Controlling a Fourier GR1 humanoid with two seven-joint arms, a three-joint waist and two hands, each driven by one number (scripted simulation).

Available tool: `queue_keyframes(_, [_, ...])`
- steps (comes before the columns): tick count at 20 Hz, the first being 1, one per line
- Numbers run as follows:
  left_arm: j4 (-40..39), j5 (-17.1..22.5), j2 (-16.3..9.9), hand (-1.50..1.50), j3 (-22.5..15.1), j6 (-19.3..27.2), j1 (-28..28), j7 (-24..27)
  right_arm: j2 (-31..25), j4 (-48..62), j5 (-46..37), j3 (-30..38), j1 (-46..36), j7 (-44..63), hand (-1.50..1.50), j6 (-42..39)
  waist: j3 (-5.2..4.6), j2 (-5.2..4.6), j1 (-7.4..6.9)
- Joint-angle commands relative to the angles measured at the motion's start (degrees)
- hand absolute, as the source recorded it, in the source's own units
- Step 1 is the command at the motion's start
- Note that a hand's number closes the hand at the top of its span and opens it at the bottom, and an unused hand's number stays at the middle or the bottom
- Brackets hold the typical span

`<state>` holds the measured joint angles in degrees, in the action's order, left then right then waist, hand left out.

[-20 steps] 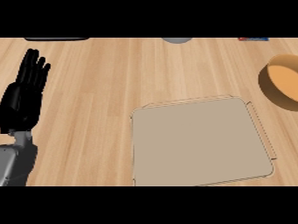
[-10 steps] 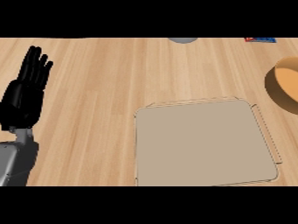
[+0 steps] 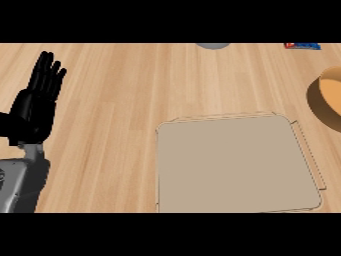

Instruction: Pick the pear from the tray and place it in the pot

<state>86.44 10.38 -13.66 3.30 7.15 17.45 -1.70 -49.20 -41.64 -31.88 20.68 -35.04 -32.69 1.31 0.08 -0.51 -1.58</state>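
A: Where is the robot hand?

B: The left robot hand (image 3: 34, 107) shows at about nine o'clock in the head view, black, with its fingers straight and close together, pointing up toward twelve o'clock. It holds nothing. Its grey forearm (image 3: 12, 184) comes in from the lower left edge, near seven o'clock. The right robot hand does not show in this view.

A: What is the largest thing in sight?

B: The counter (image 3: 143, 85), a light wood top with grain running across it, fills the whole view.

A: And next in size?

B: The tray (image 3: 236, 165), a flat beige square with rounded corners and a thin raised rim. It lies at about four o'clock from the middle of the view, well apart from the hand. Nothing shows on its surface.

A: Then where is the pear?

B: I cannot see the pear anywhere in this view, neither on the tray nor in the hand.

A: And the pot?

B: The pot (image 3: 337, 100) is an orange-tan round vessel at three o'clock, cut off by the right edge. It stands just beyond the tray's upper right corner, near it but apart. What shows of its inside looks bare.

A: Anything smaller?

B: A grey round thing (image 3: 213, 45) is half seen at twelve o'clock, and a small blue and red item (image 3: 303, 46) lies at one o'clock. Both are too cut off to name.
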Motion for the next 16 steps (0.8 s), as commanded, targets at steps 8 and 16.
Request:
queue_keyframes(8, [-0.59,0.2,0.04,0.0,-0.16,-1.81,0.24,0.0,1.03,21.73,-4.27,-3.67,-9.15,-2.08,-1.5,-8.81,0.09,-0.4,-1.11])
queue_keyframes(16, [-2.07,-0.27,0.86,0.0,1.08,-0.92,0.43,1.89,2.74,25.32,-0.65,-0.39,-10.84,-15.14,-1.5,-11.01,0.07,-0.15,0.05])
